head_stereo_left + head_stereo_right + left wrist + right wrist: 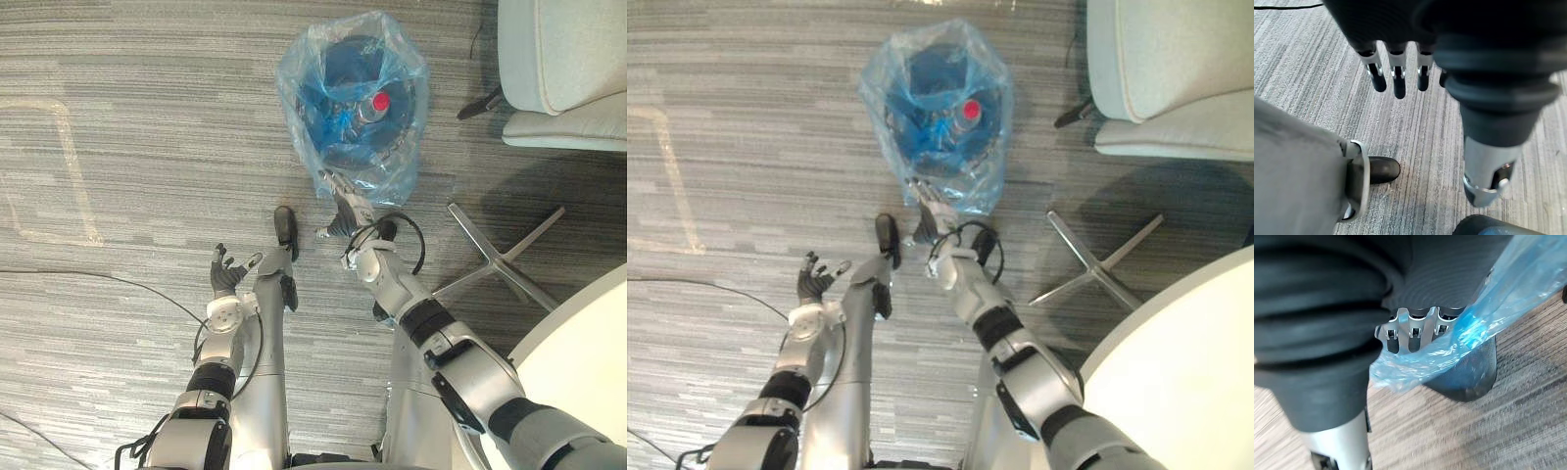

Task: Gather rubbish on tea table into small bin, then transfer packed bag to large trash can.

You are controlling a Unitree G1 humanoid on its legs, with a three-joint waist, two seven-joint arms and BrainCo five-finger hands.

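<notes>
Far left on the grey striped carpet [147, 117] I see a pale taped outline [76, 171]. Nearer me, the left hand [227, 274] hangs over bare carpet, well apart from the rubbish. Its wrist view shows its silver dark-tipped fingers [1397, 81] straight and spread, holding nothing.

In the middle stands the small dark round bin [348, 69], lined with a translucent blue plastic bag [402, 147]. The bag billows up around the bin's rim and drapes down its near side. Through the film I can make out a clear bottle with a red cap [380, 102] lying among the gathered rubbish inside. So bin and bag are both on the floor, straight ahead of me.

The right hand [340, 208] is at the bag's near lower edge, touching the plastic. In its wrist view the blue film [1498, 298] lies across the end of the hand, with the dark bin wall [1469, 374] just behind. Whether it grips the film I cannot tell.

To the right, a silver metal star-shaped base [500, 259] rests on the carpet. Beyond it is a pale grey-green upholstered armchair [563, 69]. The curved edge of a white round table [588, 362] sits at my near right.
</notes>
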